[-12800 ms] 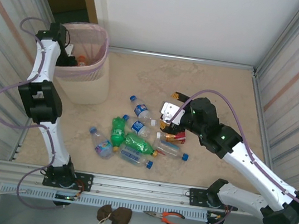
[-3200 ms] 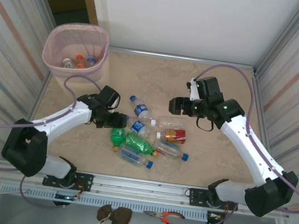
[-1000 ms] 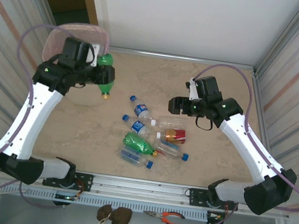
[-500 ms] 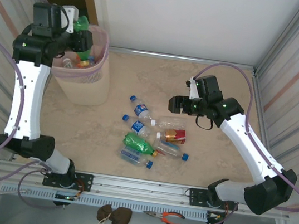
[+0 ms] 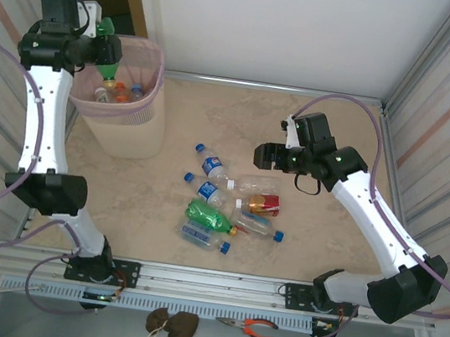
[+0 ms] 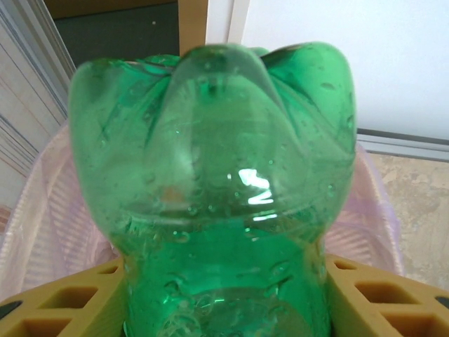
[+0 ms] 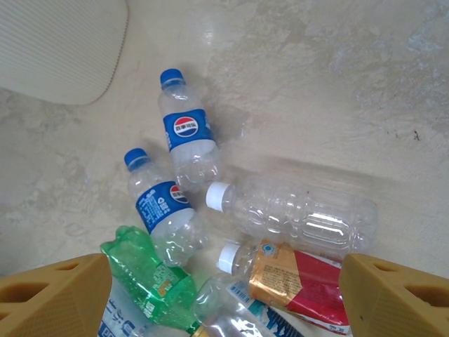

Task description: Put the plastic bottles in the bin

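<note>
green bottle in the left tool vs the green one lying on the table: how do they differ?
The held green bottle is clamped in the left tool over the bin. The pile green bottle lies on its side on the table, ungripped. The held green bottle looks full-bodied, with its lobed base intact, while the pile green bottle looks crushed and creased. Both are translucent green plastic.

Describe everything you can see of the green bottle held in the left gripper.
The green bottle is translucent green plastic, its lobed, petal-shaped base facing the wrist camera, with tiny droplets or bubbles on its wall. The left gripper clamps its body between yellow fingers. From above it hangs tilted, neck down, over the pink bin. No label can be seen.
</note>
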You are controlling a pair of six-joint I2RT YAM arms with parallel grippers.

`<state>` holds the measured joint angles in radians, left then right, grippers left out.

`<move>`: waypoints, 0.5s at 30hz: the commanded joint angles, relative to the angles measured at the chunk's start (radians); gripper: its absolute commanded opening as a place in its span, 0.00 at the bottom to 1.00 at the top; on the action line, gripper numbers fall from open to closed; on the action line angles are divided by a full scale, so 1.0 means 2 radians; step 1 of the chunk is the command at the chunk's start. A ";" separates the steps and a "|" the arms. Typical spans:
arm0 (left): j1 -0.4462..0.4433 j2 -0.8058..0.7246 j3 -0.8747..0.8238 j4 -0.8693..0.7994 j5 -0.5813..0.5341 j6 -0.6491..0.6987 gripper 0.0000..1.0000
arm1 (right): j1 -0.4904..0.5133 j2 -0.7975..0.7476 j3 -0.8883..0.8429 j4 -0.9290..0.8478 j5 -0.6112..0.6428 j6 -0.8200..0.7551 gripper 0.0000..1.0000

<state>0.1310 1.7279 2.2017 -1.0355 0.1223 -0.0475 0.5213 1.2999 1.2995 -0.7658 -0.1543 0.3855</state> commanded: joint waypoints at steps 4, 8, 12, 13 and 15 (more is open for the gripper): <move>0.004 0.027 -0.006 0.017 0.015 0.021 0.58 | -0.002 -0.018 0.014 -0.012 0.008 0.010 0.83; 0.004 0.029 -0.056 0.034 0.013 0.022 0.57 | -0.002 -0.023 0.012 -0.012 0.009 0.010 0.83; 0.004 0.033 -0.111 0.053 0.015 0.023 0.56 | -0.002 -0.026 0.011 -0.014 0.009 0.008 0.83; 0.004 0.035 -0.125 0.058 0.017 0.024 0.56 | -0.002 -0.028 0.011 -0.014 0.009 0.008 0.83; 0.004 0.035 -0.153 0.067 0.013 0.028 0.56 | -0.002 -0.029 0.009 -0.014 0.010 0.008 0.83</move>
<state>0.1356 1.7901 1.9480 -0.9440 0.1379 -0.0208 0.5213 1.2728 1.2995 -0.7727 -0.1505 0.3855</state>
